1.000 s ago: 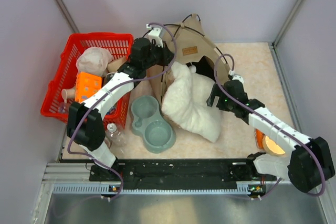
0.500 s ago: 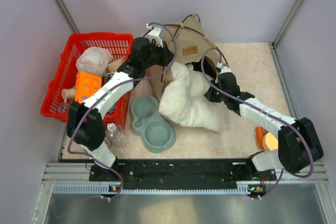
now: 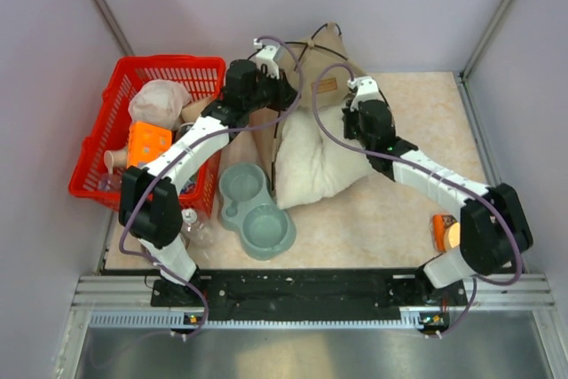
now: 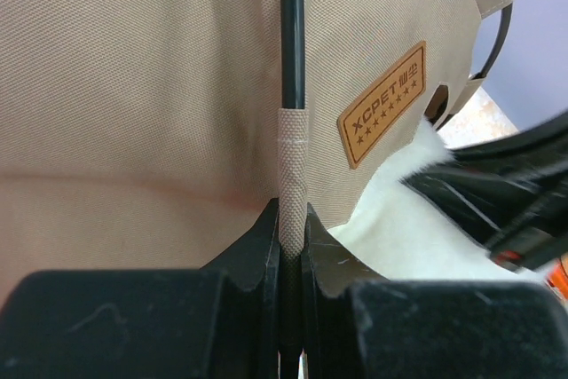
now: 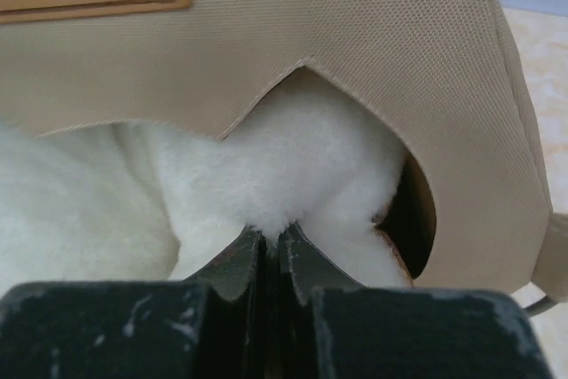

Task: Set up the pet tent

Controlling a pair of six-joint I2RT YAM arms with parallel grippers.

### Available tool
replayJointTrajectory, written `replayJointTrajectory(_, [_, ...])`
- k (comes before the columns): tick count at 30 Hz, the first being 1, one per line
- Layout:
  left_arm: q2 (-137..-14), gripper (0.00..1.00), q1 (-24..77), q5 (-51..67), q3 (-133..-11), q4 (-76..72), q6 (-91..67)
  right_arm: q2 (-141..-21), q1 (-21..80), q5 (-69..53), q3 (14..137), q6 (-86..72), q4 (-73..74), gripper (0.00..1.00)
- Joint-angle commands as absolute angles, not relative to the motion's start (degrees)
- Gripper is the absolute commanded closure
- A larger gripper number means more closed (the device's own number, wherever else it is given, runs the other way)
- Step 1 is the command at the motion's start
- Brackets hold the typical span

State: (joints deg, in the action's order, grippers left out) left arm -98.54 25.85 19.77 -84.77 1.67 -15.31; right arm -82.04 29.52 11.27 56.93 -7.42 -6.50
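The left jaws are pinched nearly shut on a tan woven sleeve (image 4: 291, 166) of the tan fabric pet tent (image 4: 133, 86), with the thin black pole (image 4: 291, 33) running up out of that sleeve between the tips. An orange-brown label patch (image 4: 383, 104) sits on the fabric just right of the grip.

The right jaws are fully closed on a tuft of the fluffy white cushion (image 5: 293, 166), right at the notched edge of the tent's doorway, where the cushion bulges out of the opening.

The tent stands at the middle of the far edge of the beige bench (image 3: 417, 104), and the cushion spills from it toward the bench's centre.

The left arm (image 3: 191, 153) stretches from the near-left corner past the red plastic basket (image 3: 169, 61) to the tent's left side. The right arm (image 3: 426, 175) reaches diagonally from the near-right corner to the tent's front. A grey double pet bowl (image 3: 257, 210) lies between the arms, near the cushion.
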Motion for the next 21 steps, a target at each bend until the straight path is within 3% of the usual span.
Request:
replayJointTrajectory(1, [-98.26, 1.0, 26.63, 24.26, -83.76, 6.33, -16.0, -89.37, 30.67, 22.13, 60.2, -4.3, -16.17, 1.0])
replayJointTrajectory(3, [-98.17, 1.0, 26.63, 24.35, -83.76, 6.59, -16.08, -92.01, 30.59, 22.42, 61.69, -5.79, -13.38, 1.0])
replayJointTrajectory(4, [-98.0, 1.0, 26.63, 24.26, -83.67, 6.77, -16.17, -92.2, 30.85, 22.33, 62.4, -6.67, -11.62, 0.93])
replayJointTrajectory(8, [-97.38, 1.0, 26.63, 23.21, -83.5, 6.94, -16.17, -87.29, 31.64, 23.64, 62.75, -11.23, -5.73, 0.35])
replayJointTrajectory(9, [-97.3, 1.0, 26.63, 22.94, -83.58, 7.03, -15.91, -85.27, 31.64, 23.82, 63.54, -12.29, -3.28, 0.26])
replayJointTrajectory(14, [-96.94, 1.0, 26.72, 21.62, -83.67, 7.29, -15.12, -79.2, 31.64, 24.26, 67.31, -14.68, 8.24, 0.12])
replayJointTrajectory(21, [-96.77, 1.0, 26.54, 21.27, -83.85, 8.26, -14.06, -72.7, 31.73, 25.4, 68.47, -18.62, 21.79, 0.07])
